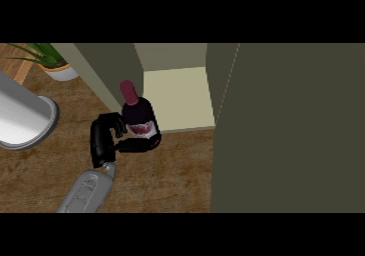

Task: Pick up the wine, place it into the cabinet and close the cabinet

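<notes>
Single head view only, looking steeply down on the wooden counter (163, 180) from close range. Faces toward the open cabinet (177, 95); big door (296, 130) fills the right side, probably hiding more.

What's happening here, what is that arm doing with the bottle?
The robot's left hand is curled round a dark wine bottle and holds it upright at the front edge of an open cabinet. The bottle is not yet inside on the shelf. The cabinet's door stands open at the right. The other hand is out of view.
</notes>
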`<action>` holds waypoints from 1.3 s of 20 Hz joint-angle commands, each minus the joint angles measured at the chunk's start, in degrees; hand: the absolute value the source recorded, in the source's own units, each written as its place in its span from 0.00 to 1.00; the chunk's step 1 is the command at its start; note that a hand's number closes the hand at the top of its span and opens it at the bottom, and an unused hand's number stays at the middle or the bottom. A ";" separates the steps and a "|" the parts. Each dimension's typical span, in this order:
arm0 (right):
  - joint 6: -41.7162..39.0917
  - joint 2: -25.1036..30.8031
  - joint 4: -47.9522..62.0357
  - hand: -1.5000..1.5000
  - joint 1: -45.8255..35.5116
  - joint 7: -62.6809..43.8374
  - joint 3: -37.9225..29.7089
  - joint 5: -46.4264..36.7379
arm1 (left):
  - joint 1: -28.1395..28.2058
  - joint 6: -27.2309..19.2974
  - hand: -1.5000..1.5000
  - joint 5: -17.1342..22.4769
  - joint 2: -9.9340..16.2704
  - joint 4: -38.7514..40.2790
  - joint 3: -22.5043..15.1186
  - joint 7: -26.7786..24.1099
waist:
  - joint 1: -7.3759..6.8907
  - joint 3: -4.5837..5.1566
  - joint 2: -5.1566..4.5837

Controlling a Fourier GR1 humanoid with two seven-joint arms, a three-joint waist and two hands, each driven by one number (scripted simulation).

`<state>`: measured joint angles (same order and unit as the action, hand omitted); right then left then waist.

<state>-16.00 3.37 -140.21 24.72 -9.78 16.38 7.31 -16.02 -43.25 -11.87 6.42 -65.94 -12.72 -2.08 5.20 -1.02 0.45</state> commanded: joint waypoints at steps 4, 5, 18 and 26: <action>-0.71 0.13 -1.83 0.00 0.25 -0.83 0.51 2.78 | -13.32 5.63 1.00 2.92 -3.17 10.04 1.31 4.95 | 2.97 1.16 -2.30; -0.90 0.51 -2.74 0.00 1.05 -0.62 -0.85 3.97 | -13.06 3.90 1.00 2.12 -4.87 9.94 0.48 4.84 | 3.33 1.08 -2.11; -3.03 0.47 -0.63 0.00 0.20 0.52 0.46 4.28 | -16.88 1.52 1.00 -9.35 0.52 13.69 -4.01 3.86 | 4.89 0.87 -2.31; -3.57 0.06 -0.45 0.00 1.24 1.00 0.91 4.68 | -16.74 -0.58 1.00 -11.07 -1.78 11.94 -4.89 7.51 | 5.61 0.89 -2.08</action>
<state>-19.13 3.31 -139.17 24.71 -8.41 17.06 8.60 -19.55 -47.88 -21.47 11.80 -61.41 -14.36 1.17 7.77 -0.99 0.01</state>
